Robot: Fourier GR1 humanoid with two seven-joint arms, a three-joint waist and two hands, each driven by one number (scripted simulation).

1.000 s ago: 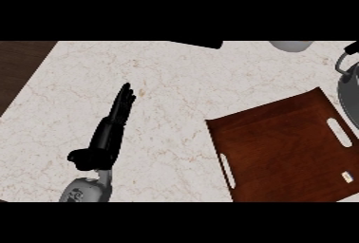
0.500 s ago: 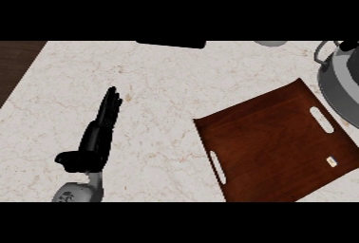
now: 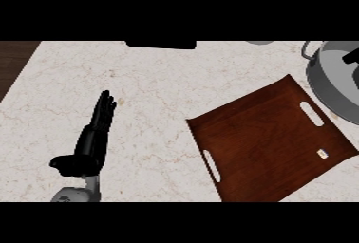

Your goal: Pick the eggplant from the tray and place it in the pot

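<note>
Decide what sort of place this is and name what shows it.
Probably a kitchen counter: a pale, marble-like worktop, a grey metal pot at its right edge, and a brown wooden tray with handle slots beside it.

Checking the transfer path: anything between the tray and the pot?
Nothing visible: the tray sits right beside the pot, bare counter between. No eggplant shows on the tray; a dark shape at the pot's edge is unidentifiable. The left hand is far off.
</note>
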